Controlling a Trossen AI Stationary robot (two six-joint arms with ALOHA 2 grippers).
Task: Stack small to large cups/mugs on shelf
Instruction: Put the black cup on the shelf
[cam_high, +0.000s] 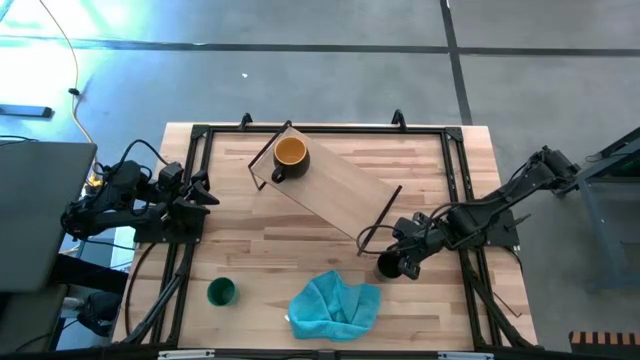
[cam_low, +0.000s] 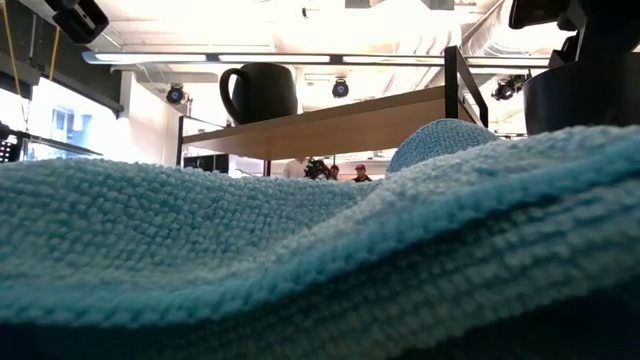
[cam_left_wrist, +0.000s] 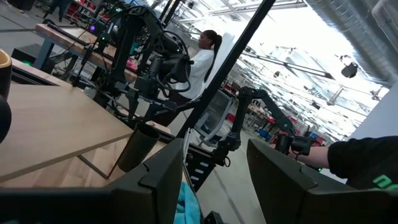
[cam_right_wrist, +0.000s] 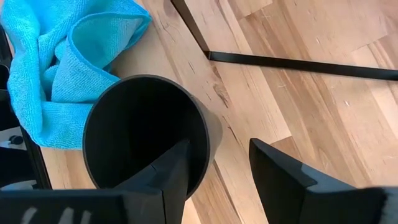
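Observation:
The shelf (cam_high: 335, 190) lies slantwise across the table's middle, standing on its black end legs. The yellow-orange mug (cam_high: 290, 155) stands on its far left end, and shows dark on the board (cam_low: 260, 92) in the low view. The green cup (cam_high: 221, 291) stands on the table near the front left. The black cup (cam_high: 388, 265) stands by the shelf's right leg. My right gripper (cam_right_wrist: 217, 149) is open over the black cup's rim, one finger inside and one outside. My left gripper (cam_left_wrist: 214, 155) waits open at the table's left edge, holding nothing. My right gripper comes at the black cup slanting down from the table's right side. One finger (cam_right_wrist: 174, 168) reaches inside the cup near its wall (cam_right_wrist: 208, 140); I cannot tell whether it touches. The outer finger (cam_right_wrist: 280, 174) stands clear of the wall, with bare table between them.
A crumpled teal-blue cloth (cam_high: 335, 305) lies at the front, just left of the black cup, and fills the low view's foreground (cam_low: 300, 250). Black rails (cam_high: 455, 180) frame the tabletop. The shelf's right leg foot (cam_right_wrist: 298, 62) runs close beyond the cup. A person (cam_left_wrist: 205, 56) stands beyond the table.

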